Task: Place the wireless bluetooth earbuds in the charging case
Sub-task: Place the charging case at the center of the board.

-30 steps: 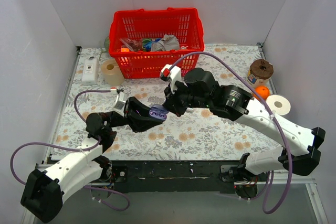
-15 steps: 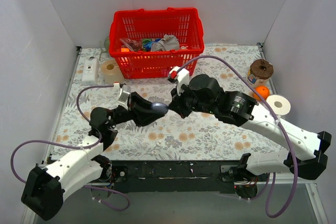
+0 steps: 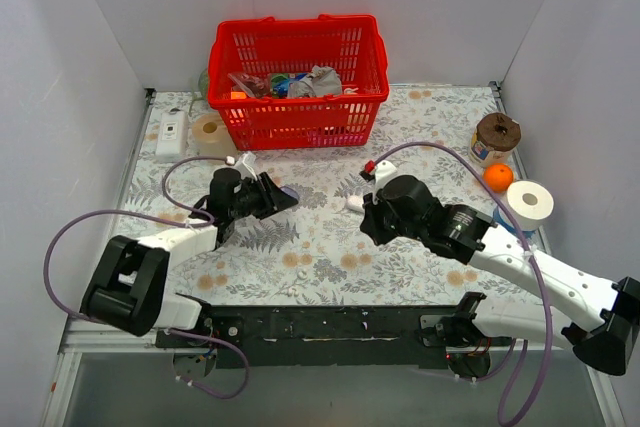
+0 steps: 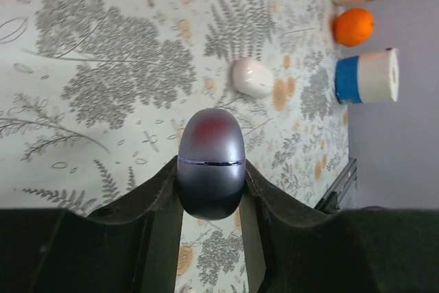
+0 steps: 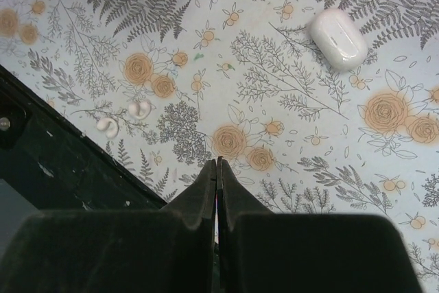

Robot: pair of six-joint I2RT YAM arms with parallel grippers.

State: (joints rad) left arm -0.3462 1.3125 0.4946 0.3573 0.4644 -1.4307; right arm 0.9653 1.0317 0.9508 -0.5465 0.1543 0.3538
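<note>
The charging case [image 4: 210, 143] is a glossy lavender-grey egg with its lid closed. My left gripper [image 4: 210, 168] is shut on its lower half and holds it above the floral tablecloth. In the top view the left gripper [image 3: 277, 197] is at the left-centre of the table, with the case [image 3: 288, 192] at its tip. The purple earbuds are not visible in any view. My right gripper [image 5: 218, 164] is shut and empty, hovering over the cloth near the table's front edge. In the top view the right gripper [image 3: 375, 226] is right of centre, well apart from the case.
A white pill-shaped capsule [image 3: 355, 204] lies between the arms and also shows in the right wrist view [image 5: 337, 38]. Two small white bits [image 5: 123, 117] lie near the front edge. A red basket [image 3: 298, 79] stands at the back. A jar [image 3: 496, 135], orange [image 3: 497, 177] and paper roll [image 3: 530, 203] stand at the right.
The case was open with purple buds in it one second ago and is closed now. My left arm drew back left with it. My right arm moved right, away from the case.
</note>
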